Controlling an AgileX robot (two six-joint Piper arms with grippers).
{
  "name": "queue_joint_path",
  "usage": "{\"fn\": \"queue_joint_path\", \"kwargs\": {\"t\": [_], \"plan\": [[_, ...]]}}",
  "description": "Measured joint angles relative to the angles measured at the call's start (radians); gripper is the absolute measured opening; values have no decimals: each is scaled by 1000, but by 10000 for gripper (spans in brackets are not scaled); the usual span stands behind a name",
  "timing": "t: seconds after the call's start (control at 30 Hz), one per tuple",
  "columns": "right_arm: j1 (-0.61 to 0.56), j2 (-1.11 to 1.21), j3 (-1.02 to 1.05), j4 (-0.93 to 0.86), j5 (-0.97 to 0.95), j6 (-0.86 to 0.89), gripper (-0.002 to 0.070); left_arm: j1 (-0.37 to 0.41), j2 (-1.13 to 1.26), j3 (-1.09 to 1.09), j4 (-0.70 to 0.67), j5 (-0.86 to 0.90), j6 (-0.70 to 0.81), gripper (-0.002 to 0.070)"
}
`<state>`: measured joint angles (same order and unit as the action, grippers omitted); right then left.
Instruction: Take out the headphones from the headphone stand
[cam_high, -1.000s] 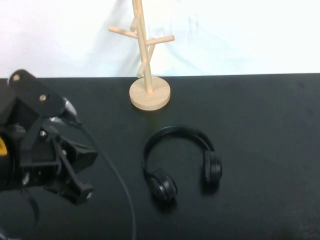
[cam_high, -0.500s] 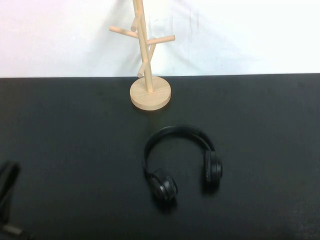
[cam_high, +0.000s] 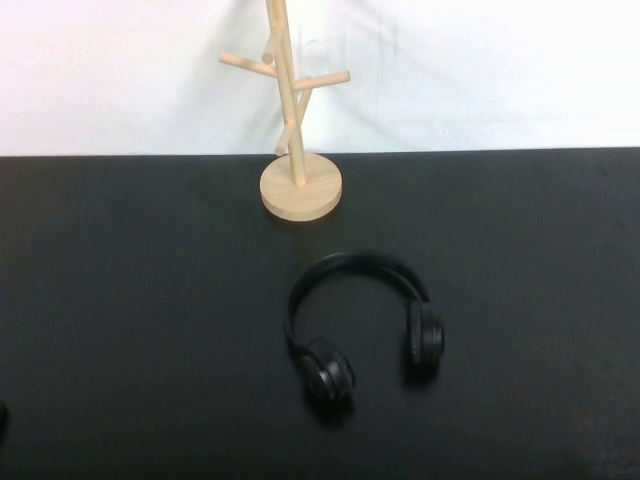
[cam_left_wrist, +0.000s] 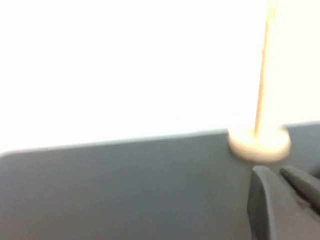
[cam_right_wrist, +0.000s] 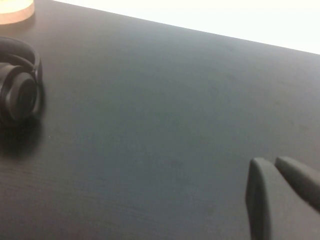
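Observation:
The black headphones lie flat on the black table, off the stand and in front of it. One ear cup also shows in the right wrist view. The wooden headphone stand stands empty at the table's far edge, and its base shows in the left wrist view. Neither arm shows in the high view. My left gripper is shut and empty, high over the table and well short of the stand. My right gripper is shut and empty, apart from the headphones.
The black table meets a white wall behind the stand. Nothing else lies on the table.
My left arm has drawn back out of the high view toward the lower left. The headphones and stand have not moved.

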<state>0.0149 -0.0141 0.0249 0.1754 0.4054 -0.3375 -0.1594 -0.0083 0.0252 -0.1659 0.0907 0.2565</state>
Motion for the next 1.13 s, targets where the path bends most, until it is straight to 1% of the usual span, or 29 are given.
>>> {"fn": "queue_joint_path", "kwargs": {"t": [0.2,0.23,1.13], "plan": [[0,0,0,0,0,0,-8,0,-2,0,4,251,-6,-1],[0,0,0,0,0,0,-8,0,-2,0,4,261,-8,-1],[0,0,0,0,0,0,-8,0,-4,-2,-5,275,-11,-2]]}}
